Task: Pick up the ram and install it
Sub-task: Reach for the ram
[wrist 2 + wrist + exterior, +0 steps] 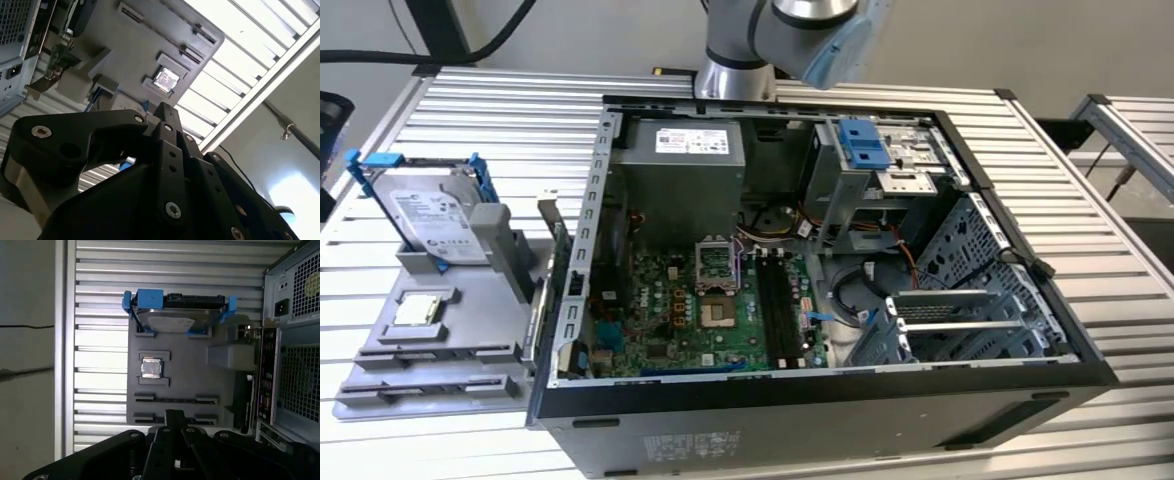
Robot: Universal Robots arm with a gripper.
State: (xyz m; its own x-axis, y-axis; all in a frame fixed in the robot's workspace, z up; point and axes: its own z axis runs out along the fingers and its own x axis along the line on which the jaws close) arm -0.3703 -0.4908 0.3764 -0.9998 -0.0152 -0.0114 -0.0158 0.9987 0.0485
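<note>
Gripper, closed and empty, hovers above the tray. The ram is not to be seen on the tray; once it is found, approach squarely, jaws across its thin faces.

Slatted metal table, open computer case lying on it, grey parts tray just beside

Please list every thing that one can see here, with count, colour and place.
table: one, silver slats, under everything.
computer case: one, black, open, on the table.
motherboard: one, green, inside the case.
tray: one, grey, on the exterior view's left of the case.
hard drive: one, silver in blue bracket, upright on the tray.
chip: one, silver, square, on the tray.
arm: one, grey, beyond the case in the exterior view.
pincer: one, black, pointed toward the tray.
</note>
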